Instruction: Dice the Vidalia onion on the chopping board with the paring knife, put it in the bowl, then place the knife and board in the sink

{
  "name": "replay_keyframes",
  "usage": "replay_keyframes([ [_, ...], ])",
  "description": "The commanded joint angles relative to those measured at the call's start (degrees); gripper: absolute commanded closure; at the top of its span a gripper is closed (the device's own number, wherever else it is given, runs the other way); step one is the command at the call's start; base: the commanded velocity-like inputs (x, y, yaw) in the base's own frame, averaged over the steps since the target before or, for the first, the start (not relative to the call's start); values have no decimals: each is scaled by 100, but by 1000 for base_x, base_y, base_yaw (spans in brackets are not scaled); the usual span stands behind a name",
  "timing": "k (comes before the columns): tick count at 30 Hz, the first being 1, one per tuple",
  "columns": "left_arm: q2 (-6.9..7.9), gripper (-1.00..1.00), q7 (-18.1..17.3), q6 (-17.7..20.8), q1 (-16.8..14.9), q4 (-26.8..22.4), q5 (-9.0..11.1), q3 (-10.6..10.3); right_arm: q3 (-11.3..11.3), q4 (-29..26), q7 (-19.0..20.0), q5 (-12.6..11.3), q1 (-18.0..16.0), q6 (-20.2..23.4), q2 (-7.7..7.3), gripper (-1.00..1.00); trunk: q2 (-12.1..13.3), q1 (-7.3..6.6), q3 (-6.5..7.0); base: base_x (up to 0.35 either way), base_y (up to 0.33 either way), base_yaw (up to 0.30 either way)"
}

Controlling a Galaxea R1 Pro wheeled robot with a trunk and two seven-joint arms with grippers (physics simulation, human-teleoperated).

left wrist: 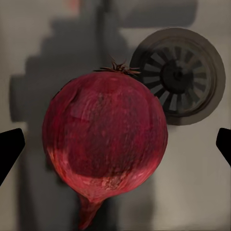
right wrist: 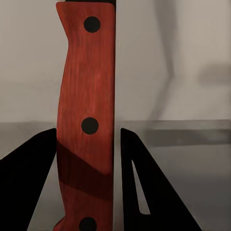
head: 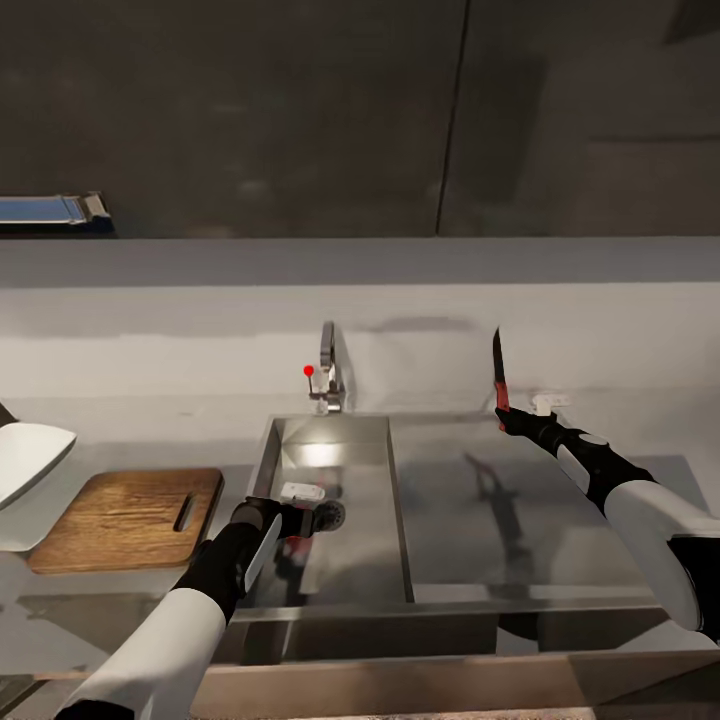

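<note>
Left tool: the left tool [left wrist: 115, 144] is low inside the sink [head: 375, 560], its two fingers spread wide with the onion [left wrist: 105, 139] between them; neither fingertip [left wrist: 9, 149] touches the skin yet.
Right tool: the right tool [head: 512, 418] is pressed on the red handle of the knife [head: 497, 375], above the flat steel part beside the basin; the dark blade points up.
Onion, place: it lies on the basin floor, just beside the round drain [left wrist: 180, 74], with the dry root end toward the drain and the pointed tip away from it.
Onion, handling: probably light and firm, but round and with smooth dry skin, so it may roll or slip out if the fingers close off-centre. The widest middle of the bulb looks like the best place to take hold, not the thin tip.
Knife, handling: stiff and slim; the grip seems to be on the middle of the handle [right wrist: 86, 120], between the rivets, which should keep it from turning.
Board: the wooden board [head: 125, 520] lies flat on the counter [head: 600, 330], beside the sink on the left arm's side, with nothing on it.
Bowl: the white bowl [head: 25, 455] is at the edge of the head view, near the board's far corner.
Risk: the onion could roll toward the drain when only one finger touches it first.
</note>
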Motion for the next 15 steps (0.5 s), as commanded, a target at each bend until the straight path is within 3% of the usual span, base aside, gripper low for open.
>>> replay_keyframes([
  [1, 0, -100, -19, 28, -4, -7, -14, -1, 46, 9, 12, -58, -8, -22, -5, 100, -12, 3, -20, 0, 0, 0],
  [15, 0, -100, -20, 28, -5, -7, -14, 0, 46, 9, 13, -58, -8, -22, -5, 100, -12, 3, -114, 0, 0, 0],
])
